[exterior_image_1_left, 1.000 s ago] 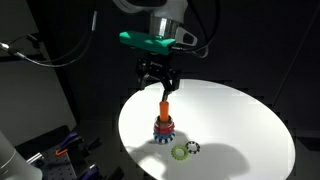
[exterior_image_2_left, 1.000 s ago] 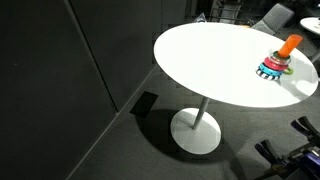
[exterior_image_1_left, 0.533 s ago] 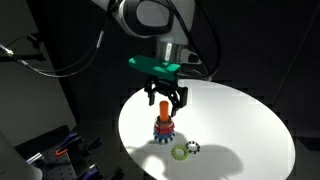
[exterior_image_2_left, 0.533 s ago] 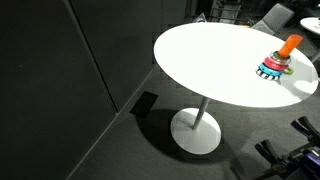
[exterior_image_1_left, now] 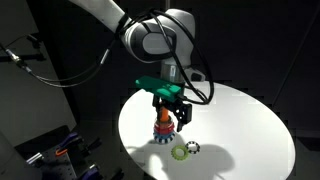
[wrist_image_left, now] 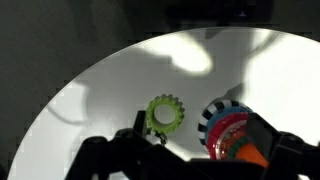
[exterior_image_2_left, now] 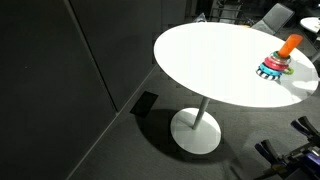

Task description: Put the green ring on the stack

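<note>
So, fingers (exterior_image_1_left: 184,115): spread wide and empty, low by the stack (exterior_image_1_left: 163,128), probably on the way to the ring.
Green ring (exterior_image_1_left: 179,152): flat on the surface (exterior_image_1_left: 240,120), beside a dark ring (exterior_image_1_left: 194,148), not yet picked up.
Orange peg (exterior_image_2_left: 289,46): upright, top free.

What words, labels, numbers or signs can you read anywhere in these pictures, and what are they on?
None: no text can be read in any view.
The green ring, the stack and the white table show no print.
The clutter beside the table in an exterior view is too small and dark to read.
</note>
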Available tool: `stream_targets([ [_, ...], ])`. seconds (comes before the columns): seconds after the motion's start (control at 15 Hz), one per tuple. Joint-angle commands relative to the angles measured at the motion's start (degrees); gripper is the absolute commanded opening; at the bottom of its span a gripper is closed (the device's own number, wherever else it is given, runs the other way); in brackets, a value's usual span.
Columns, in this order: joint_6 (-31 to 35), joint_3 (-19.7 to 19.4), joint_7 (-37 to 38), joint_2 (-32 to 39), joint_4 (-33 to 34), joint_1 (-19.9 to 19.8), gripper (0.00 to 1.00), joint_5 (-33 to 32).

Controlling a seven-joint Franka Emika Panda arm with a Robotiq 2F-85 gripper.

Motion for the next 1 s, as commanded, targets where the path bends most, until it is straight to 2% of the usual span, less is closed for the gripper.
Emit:
stream_targets([
  [0.0,2.09,0.10,4.78,2.38,0.93,-1.44,1.00,-2.59],
  [0.27,3.91,-0.38,8.49,5.02,1.80,-2.46,1.00,-3.64],
  [0.93,4.49,-0.13,12.97,12.31,8.32,-4.80,1.00,-0.68],
])
